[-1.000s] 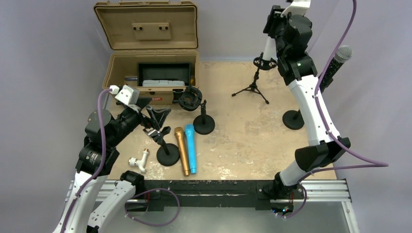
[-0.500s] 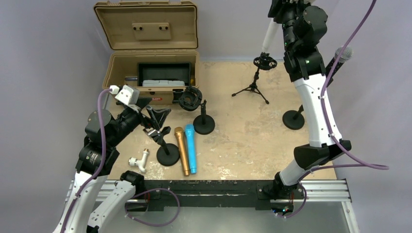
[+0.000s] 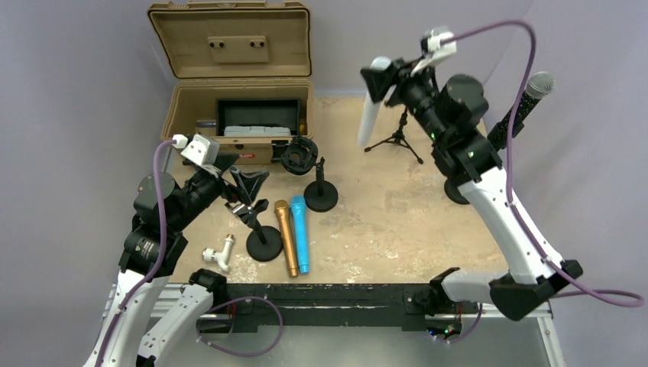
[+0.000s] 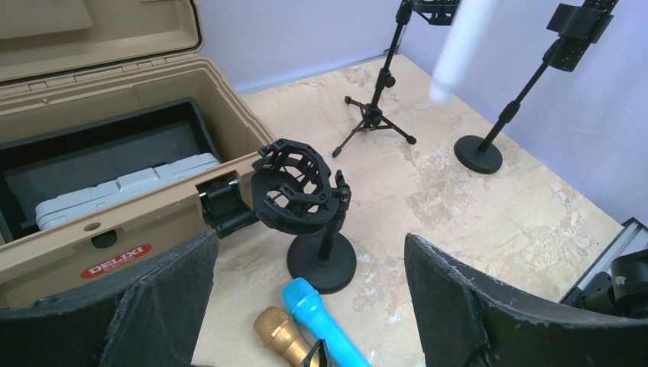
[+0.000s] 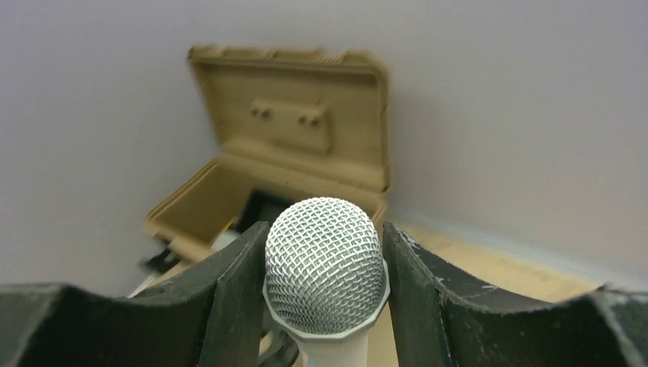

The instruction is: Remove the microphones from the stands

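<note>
My right gripper (image 3: 382, 76) is shut on a white microphone (image 3: 370, 118) with a silver mesh head (image 5: 322, 260), holding it in the air left of and above the small tripod stand (image 3: 397, 136). The microphone is out of that stand and hangs tilted, body pointing down. It also shows blurred in the left wrist view (image 4: 462, 50). My left gripper (image 4: 306, 306) is open and empty, high over the gold microphone (image 3: 286, 237) and blue microphone (image 3: 299, 233) lying on the table. A black microphone (image 3: 527, 103) sits on a tall round-base stand (image 3: 461, 189) at the right.
An open tan case (image 3: 237, 99) stands at the back left. A shock-mount desk stand (image 3: 313, 180) and a clip stand with round base (image 3: 264, 241) stand near the left gripper. A white pipe fitting (image 3: 218, 252) lies at the front left.
My right arm has swung left with the white microphone, carrying it away from the tripod stand toward the table's middle. The left arm has not moved.
</note>
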`<state>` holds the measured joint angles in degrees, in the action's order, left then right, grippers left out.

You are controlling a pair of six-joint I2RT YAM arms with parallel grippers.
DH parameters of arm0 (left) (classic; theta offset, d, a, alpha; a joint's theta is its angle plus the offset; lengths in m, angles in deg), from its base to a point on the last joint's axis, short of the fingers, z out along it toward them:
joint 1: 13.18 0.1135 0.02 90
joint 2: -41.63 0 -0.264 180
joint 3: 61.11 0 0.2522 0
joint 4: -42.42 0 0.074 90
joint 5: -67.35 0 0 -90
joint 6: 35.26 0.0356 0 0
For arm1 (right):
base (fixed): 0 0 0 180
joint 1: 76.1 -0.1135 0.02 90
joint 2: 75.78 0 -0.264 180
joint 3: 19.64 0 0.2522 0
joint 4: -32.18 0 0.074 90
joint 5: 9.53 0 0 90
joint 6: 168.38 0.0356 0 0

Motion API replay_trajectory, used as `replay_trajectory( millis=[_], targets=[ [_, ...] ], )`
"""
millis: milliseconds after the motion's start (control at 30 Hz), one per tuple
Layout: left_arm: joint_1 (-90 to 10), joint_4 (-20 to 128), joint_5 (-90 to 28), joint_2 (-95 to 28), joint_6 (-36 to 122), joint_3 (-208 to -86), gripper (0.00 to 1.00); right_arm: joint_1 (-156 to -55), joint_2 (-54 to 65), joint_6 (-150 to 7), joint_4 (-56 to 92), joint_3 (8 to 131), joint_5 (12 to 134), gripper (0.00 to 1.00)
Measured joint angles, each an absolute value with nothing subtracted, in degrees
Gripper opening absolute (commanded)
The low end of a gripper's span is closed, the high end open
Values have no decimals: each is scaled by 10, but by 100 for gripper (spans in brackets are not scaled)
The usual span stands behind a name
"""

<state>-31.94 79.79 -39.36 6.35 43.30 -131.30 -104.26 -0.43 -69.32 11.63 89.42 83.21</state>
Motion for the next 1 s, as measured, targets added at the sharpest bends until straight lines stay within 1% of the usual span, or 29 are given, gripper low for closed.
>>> replay_trajectory(
  millis=[167, 233, 433, 567, 633, 733, 1000],
  targets=[
    [-319, 798, -401, 63, 431, -1313, 89, -1063, -110, -608, 136, 695, 728, 0],
    [-319, 798, -405, 63, 428, -1313, 89, -1088, -131, -572, 143, 634, 704, 0],
    [-319, 798, -407, 66, 423, -1313, 89, -1208, -133, -458, 225, 444, 674, 0],
    [-319, 798, -406, 67, 423, -1313, 88, -1231, -97, -384, 294, 331, 672, 0],
    [-319, 798, -406, 67, 423, -1313, 89, -1236, -62, -356, 324, 301, 673, 0],
    [-319, 798, -405, 67, 423, -1313, 89, -1240, -14, -333, 353, 291, 676, 0],
    [-319, 798, -403, 67, 423, -1313, 89, -1242, 44, -310, 440, 277, 740, 7]
  ],
)
